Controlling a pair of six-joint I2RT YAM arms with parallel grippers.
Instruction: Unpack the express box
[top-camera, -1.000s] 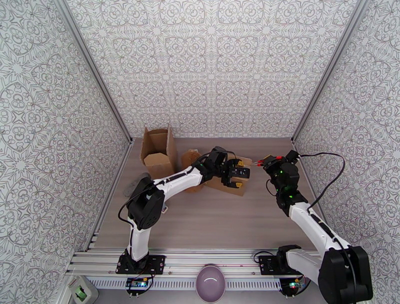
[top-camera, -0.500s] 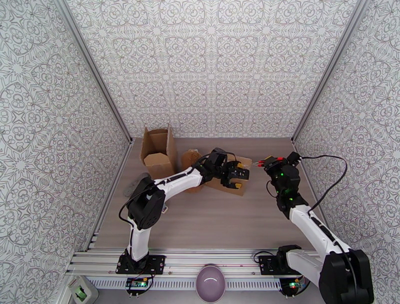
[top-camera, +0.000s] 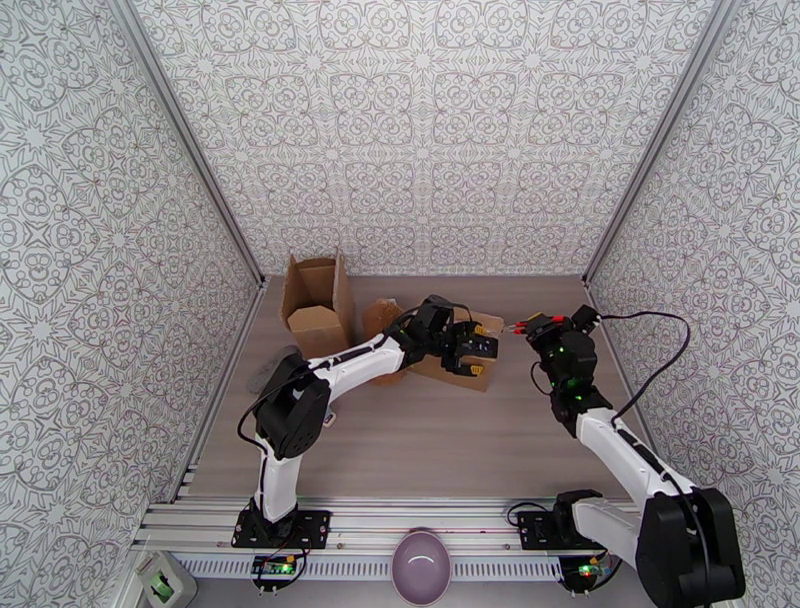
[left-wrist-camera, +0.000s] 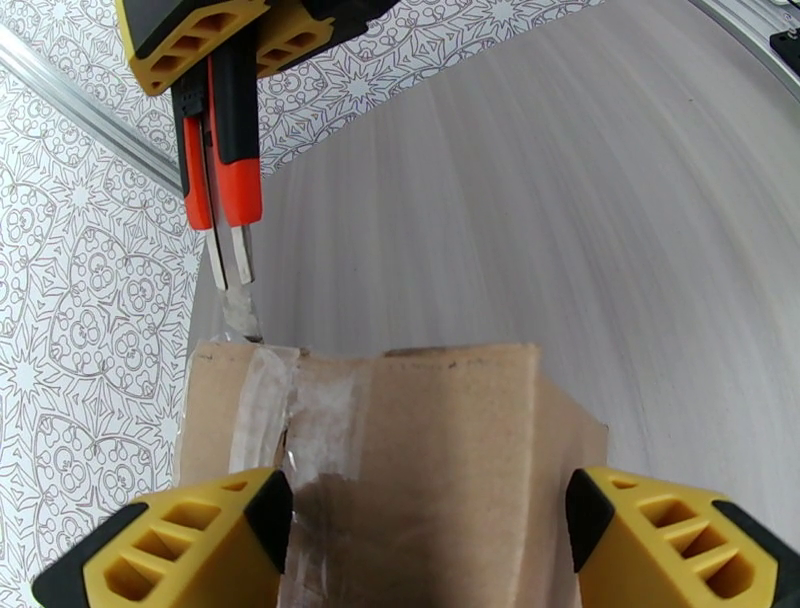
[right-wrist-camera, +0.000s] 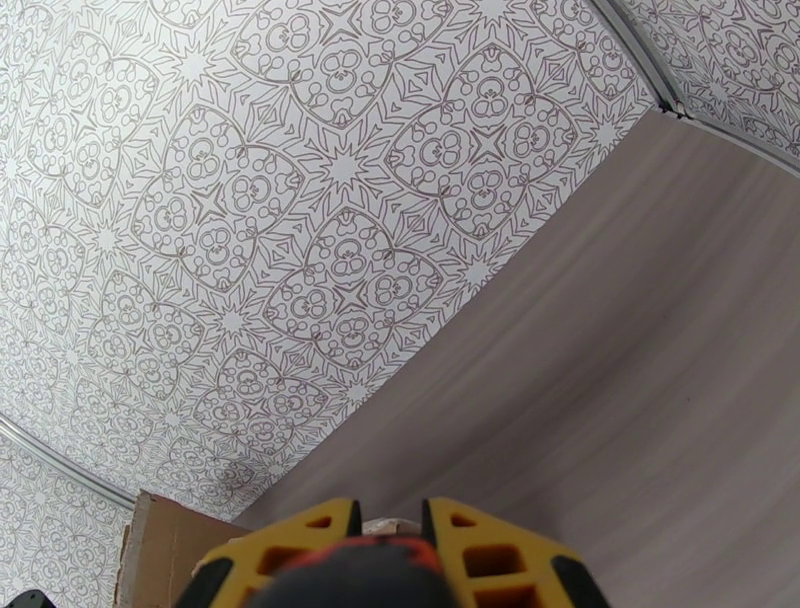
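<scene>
My left gripper (left-wrist-camera: 430, 530) has its fingers spread apart over the brown cardboard box (left-wrist-camera: 440, 430) at lower centre, clear tape (left-wrist-camera: 262, 400) wrinkled near its left edge. My right gripper (right-wrist-camera: 390, 522) is clamped on a red-and-black bladed tool (left-wrist-camera: 225, 170), its tip at that tape.

box (left-wrist-camera: 420, 440) near end off the bottom edge — red-handled tool (right-wrist-camera: 375, 550) tip above the left pincer

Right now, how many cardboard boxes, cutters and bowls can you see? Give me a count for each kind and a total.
Cardboard boxes: 2, the open box and the taped box
Cutters: 1, the red-and-black cutter in the right gripper
Bowls: 1, the purple bowl
Total: 4
</scene>
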